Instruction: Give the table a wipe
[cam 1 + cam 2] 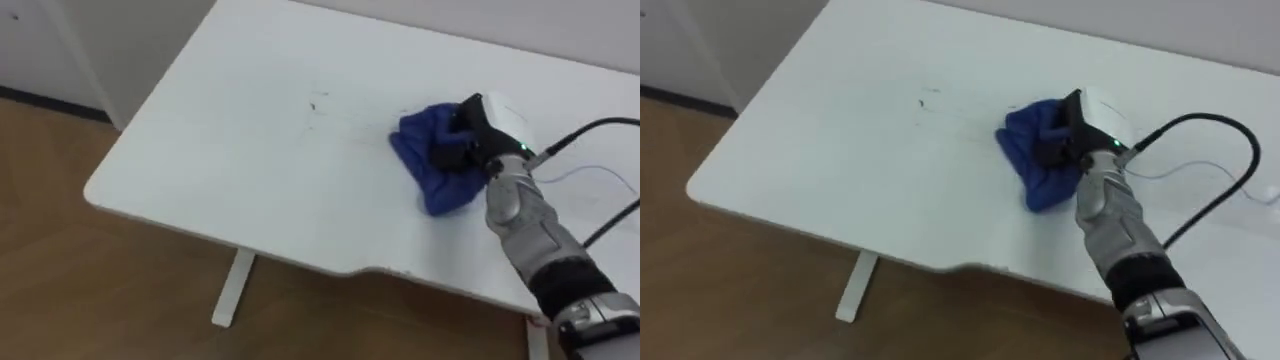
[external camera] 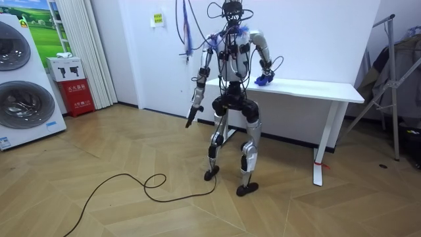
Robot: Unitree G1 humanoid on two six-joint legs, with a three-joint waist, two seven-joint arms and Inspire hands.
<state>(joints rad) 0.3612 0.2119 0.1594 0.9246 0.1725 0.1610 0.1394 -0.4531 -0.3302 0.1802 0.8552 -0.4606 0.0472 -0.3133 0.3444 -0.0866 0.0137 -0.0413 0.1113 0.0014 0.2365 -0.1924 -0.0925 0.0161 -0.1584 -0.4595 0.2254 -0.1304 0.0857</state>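
Note:
A crumpled blue cloth (image 1: pixel 432 160) (image 1: pixel 1032 155) lies on the white table (image 1: pixel 250 150) (image 1: pixel 840 140), right of its middle. My right hand (image 1: pixel 487 128) (image 1: pixel 1087 122) rests on the cloth's right side, its dark fingers curled into the folds. Small dark marks (image 1: pixel 315 103) (image 1: pixel 925 100) show on the tabletop to the left of the cloth. In the room view I stand at the table's (image 2: pixel 329 91) left end, with the right hand (image 2: pixel 265 77) on the cloth (image 2: pixel 262 81). My left hand (image 2: pixel 190 118) hangs at my side, away from the table.
The table's near edge (image 1: pixel 300 255) and rounded left corner (image 1: pixel 95 190) border wooden floor. A white table leg (image 1: pixel 232 290) stands below. A wall runs behind the table. Washing machines (image 2: pixel 23 85) stand at the room view's left, a rack (image 2: pixel 395 79) at its right.

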